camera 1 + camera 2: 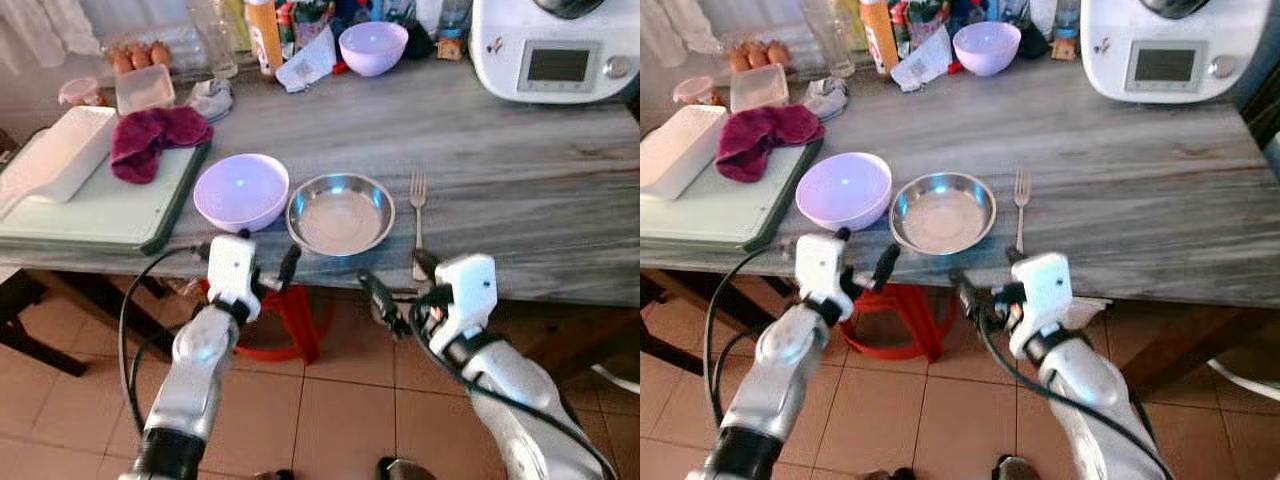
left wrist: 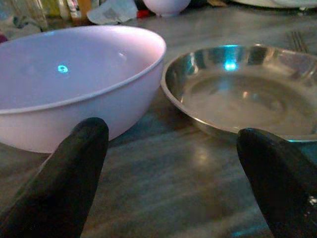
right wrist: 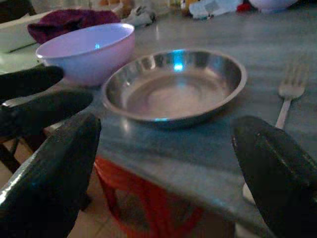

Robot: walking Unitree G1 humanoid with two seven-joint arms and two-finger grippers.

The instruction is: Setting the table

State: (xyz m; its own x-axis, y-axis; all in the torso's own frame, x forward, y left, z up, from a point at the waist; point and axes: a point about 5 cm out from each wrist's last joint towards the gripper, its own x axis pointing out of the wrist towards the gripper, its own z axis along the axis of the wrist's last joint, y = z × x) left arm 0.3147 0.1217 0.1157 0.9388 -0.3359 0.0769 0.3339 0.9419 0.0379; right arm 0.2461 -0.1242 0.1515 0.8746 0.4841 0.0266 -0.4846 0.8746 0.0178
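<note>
Left hand (image 1: 243,262) hovers at the desk (image 1: 520,190) edge, just in front of the pink bowl (image 1: 241,190), fingers spread, holding nothing. Right hand (image 1: 398,285) sits at the same edge, below the steel dish (image 1: 340,213) and the fork (image 1: 418,215), fingers also spread and empty.

Task things: pink bowl and steel dish sit side by side near the front edge, rims nearly touching. Fork lies just right of the dish, prongs pointing away from the robot, handle end reaching the edge. A second pink bowl (image 1: 373,47) sits far back among bottles.

Risks, as a guess: both hands are low and close to the edge, so a forward reach could clip the desk lip or shove the bowl into the dish. The dish is shallow and shiny, so fingers may slip on its rim. The fork lies flat and thin, hard to pinch, and its handle at the edge means a nudge could drop it to the floor. The two hands are near each other and could collide.

Surface: grey wood-grain top, cluttered at the back. At the left, a green cutting board (image 1: 90,205) carries a white tray (image 1: 60,150) and a maroon cloth (image 1: 155,135). Eggs (image 1: 140,55) are at the back left, a white kitchen machine (image 1: 555,45) at the back right. The floor is terracotta tile, with a red stool (image 1: 290,320) under the desk.
</note>
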